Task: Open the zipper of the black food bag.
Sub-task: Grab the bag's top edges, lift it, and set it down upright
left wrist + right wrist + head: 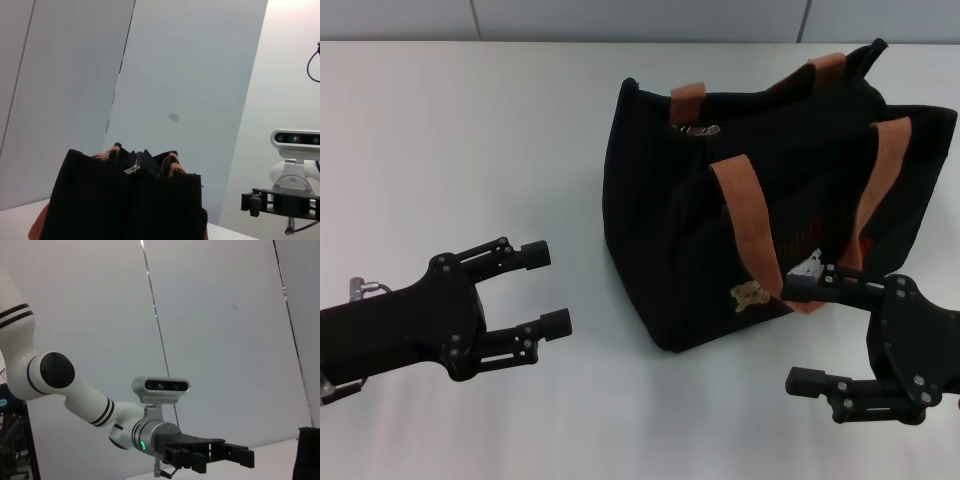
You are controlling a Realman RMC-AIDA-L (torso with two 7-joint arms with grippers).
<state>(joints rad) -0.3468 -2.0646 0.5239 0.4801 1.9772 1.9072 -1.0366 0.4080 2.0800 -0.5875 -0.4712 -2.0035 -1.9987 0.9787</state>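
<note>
The black food bag point(720, 220) stands upright on the white table point(450, 140), right of centre, with its two orange-brown handles hanging down its front and back. The zipper's silvery pull tab point(696, 129) sits at the left end of the top seam, and the left wrist view also shows the tab point(131, 170) atop the bag point(125, 205). My left gripper point(546, 288) hovers open, left of the bag and clear of it. Near the bag's front right corner, my right gripper point(795, 335) is open, its upper finger close to the bear patch point(750, 295).
Bare table lies left of and in front of the bag. A grey wall runs along the table's far edge. The right wrist view shows my left gripper point(247, 457) and a sliver of the bag point(306, 455); my right gripper point(248, 202) shows in the left wrist view.
</note>
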